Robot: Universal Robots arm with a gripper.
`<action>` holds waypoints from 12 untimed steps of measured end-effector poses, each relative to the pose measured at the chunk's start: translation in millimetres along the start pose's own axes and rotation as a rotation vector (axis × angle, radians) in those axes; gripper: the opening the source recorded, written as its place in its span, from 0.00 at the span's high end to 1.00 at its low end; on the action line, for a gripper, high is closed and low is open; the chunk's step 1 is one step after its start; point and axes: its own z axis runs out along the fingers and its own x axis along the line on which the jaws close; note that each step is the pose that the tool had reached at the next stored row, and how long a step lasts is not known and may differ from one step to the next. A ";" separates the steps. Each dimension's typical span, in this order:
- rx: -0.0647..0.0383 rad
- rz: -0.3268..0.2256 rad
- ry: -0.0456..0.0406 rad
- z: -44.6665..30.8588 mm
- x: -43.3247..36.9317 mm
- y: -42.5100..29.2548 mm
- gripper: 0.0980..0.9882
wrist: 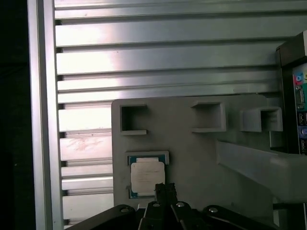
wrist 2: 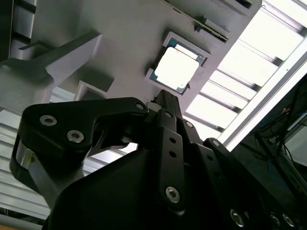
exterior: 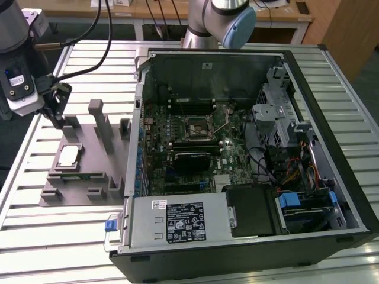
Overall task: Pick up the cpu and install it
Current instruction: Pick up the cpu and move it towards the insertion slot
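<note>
1. Exterior view. The gripper (exterior: 58,115) hangs at the exterior view's far left, over the back edge of the grey slotted tray (exterior: 89,161). Its fingers are pressed together and carry nothing.
2. Same view. The cpu (exterior: 68,155) lies flat in a square recess of the tray, silver top up, near the gripper and nearer the camera than it, not touching it.
3. Same view. The open computer case (exterior: 207,68) fills the middle and the exterior view's right, lying on the slatted metal table (exterior: 59,236). The dark cpu socket (exterior: 195,127) sits in the middle of the motherboard, well apart from the tray. The arm's base joints (exterior: 219,18) stand behind the case.
4. Second wrist view. The black gripper (wrist 2: 164,98) ends in one closed tip. The cpu (wrist 2: 176,68) sits just beyond that tip in its recess in the tray (wrist 2: 120,28), with a gap between tip and chip.
5. First wrist view. The closed gripper tip (wrist: 165,189) overlaps the near edge of the cpu (wrist: 147,176); contact cannot be judged. The chip lies square in its pocket on the tray (wrist: 192,158), beside empty pockets, with table slats (wrist: 168,57) beyond.
</note>
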 end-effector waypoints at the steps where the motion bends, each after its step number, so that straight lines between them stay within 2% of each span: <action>1: 0.000 0.000 0.0000 1.7 0.2 -0.6 0.99; 12: -0.001 0.000 0.0002 20.4 0.9 -13.1 0.99</action>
